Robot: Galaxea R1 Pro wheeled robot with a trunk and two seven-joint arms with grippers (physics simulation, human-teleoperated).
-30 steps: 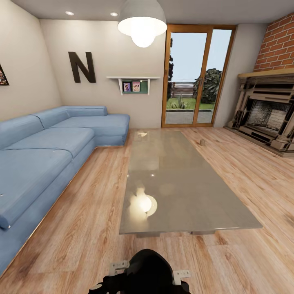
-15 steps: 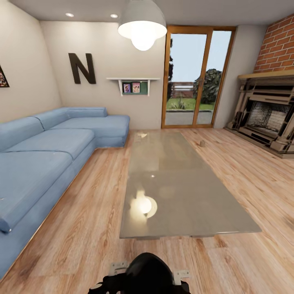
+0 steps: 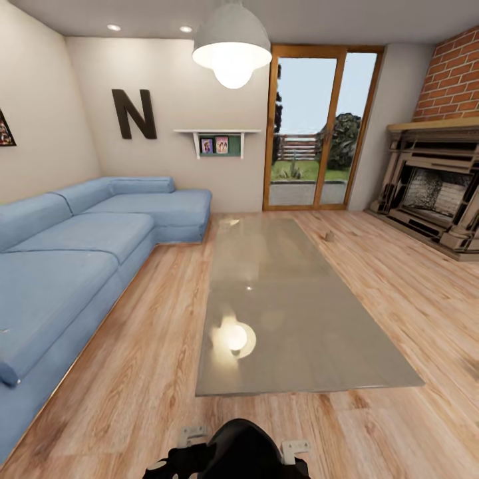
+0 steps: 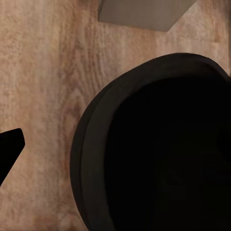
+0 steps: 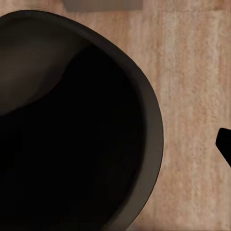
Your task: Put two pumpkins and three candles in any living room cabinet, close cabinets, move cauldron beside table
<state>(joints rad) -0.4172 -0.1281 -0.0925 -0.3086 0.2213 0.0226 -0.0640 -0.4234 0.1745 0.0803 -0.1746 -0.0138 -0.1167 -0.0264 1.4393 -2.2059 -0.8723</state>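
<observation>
The cauldron (image 3: pixel 238 447) sits at the bottom edge of the head view, directly in front of the robot and just before the near short end of the table (image 3: pixel 293 313). From both wrist cameras its wide dark mouth and thick rounded rim are seen from above, with the wooden floor (image 3: pixel 153 372) around it and a grey corner of the table close to it.

It looks like a stiff, heavy pot with a glossy surface, so it is probably slippery. Its belly is too broad for a single pincer. The best place to hold it is likely the rim, one pincer on each side, so that the weight is shared and the pot does not tilt.

Two pale brackets (image 3: pixel 193 435) stand at either side of the pot in the head view; they seem to belong to the arms, but the fingers are hidden. In the left wrist view only a dark finger tip (image 4: pixel 8 144) shows beside the pot, apart from the rim. For both pincers one cannot tell if they are open or closed.

Further out, one small candle (image 3: pixel 329 235) stands on the floor beside the far part of the table. A blue sofa (image 3: pixel 73 259) runs along the left, and a fireplace (image 3: pixel 436 193) is at the right.
</observation>
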